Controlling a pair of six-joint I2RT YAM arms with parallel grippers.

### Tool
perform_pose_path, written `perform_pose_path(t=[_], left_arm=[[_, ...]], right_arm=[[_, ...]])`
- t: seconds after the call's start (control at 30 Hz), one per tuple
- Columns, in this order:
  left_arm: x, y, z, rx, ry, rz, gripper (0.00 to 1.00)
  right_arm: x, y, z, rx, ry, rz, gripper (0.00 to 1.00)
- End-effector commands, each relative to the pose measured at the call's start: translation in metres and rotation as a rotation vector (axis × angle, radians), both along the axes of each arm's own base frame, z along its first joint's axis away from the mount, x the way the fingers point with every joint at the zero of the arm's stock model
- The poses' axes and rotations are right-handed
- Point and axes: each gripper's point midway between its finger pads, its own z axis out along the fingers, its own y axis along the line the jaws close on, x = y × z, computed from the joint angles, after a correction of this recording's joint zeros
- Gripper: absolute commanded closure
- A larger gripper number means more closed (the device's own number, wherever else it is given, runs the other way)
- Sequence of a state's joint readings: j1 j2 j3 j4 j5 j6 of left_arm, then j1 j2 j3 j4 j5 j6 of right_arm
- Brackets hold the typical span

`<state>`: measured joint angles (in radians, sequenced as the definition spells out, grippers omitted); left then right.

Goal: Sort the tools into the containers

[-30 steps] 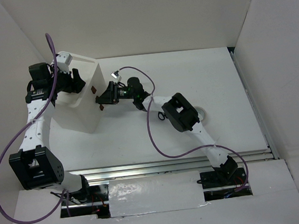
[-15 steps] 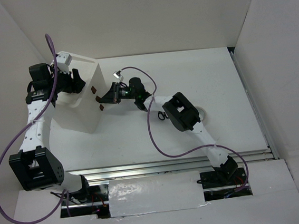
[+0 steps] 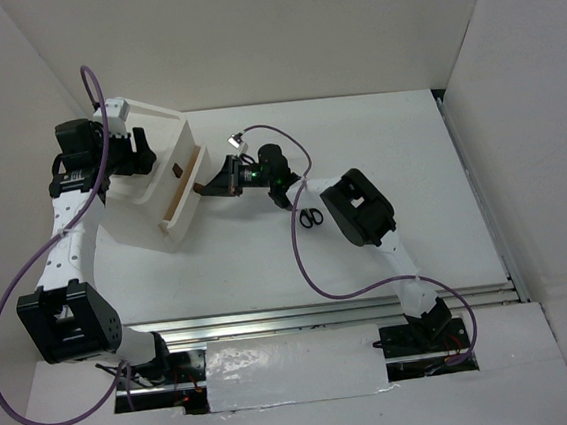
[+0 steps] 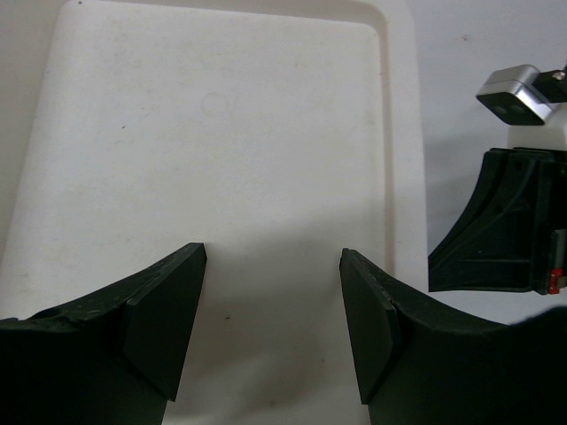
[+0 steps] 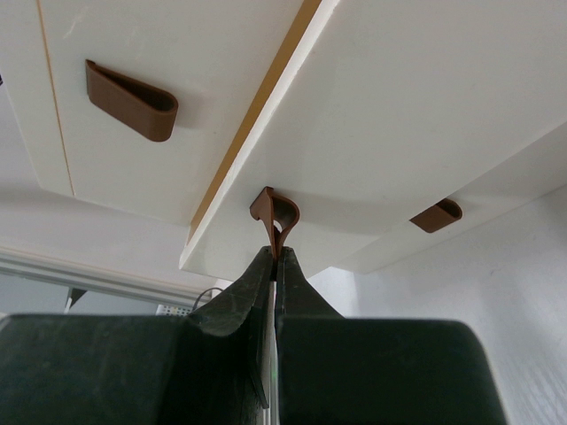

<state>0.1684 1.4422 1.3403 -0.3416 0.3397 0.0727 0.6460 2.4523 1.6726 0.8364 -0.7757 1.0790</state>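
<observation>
A tall white cabinet [image 3: 147, 201] lies at the left with its drawer fronts facing right. One drawer [image 3: 185, 187] is slid partway out, and a tan strip of its inside shows. My right gripper [image 3: 207, 187] is shut on that drawer's red-brown handle [image 5: 275, 211], pinching its thin lip between the fingertips [image 5: 266, 266]. My left gripper [image 4: 273, 255] stands open over the cabinet's flat white top [image 4: 221, 133] with nothing between its fingers; from above, the left gripper's fingers sit over the middle of the cabinet's top. Small black-handled scissors [image 3: 310, 217] lie on the table beside the right arm.
Two more drawer handles [image 5: 133, 88] [image 5: 436, 215] show on the shut fronts either side of the held one. White walls close in the table on the left, back and right. The right arm's elbow [image 3: 358, 208] hangs over the table's middle, purple cable looping below it.
My right gripper shut on the drawer handle and drew the drawer out to the right. The right arm shifted right, uncovering the scissors. The left gripper's jaws spread a little wider.
</observation>
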Motion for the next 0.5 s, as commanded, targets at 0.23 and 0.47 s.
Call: perform_pose_path(t=[0.23,0.47], left_arm=[[-0.047,0.022,-0.085,-0.051,0.396,0.146,0.22],[-0.048,0.021,-0.085,-0.055,0.394,0.147,0.22]], right_arm=[[-0.013,-0.040,0.050,0.028,-0.071,-0.012,1.00],[-0.018,-0.065,0.037,-0.032,-0.026,-0.029,1.00]])
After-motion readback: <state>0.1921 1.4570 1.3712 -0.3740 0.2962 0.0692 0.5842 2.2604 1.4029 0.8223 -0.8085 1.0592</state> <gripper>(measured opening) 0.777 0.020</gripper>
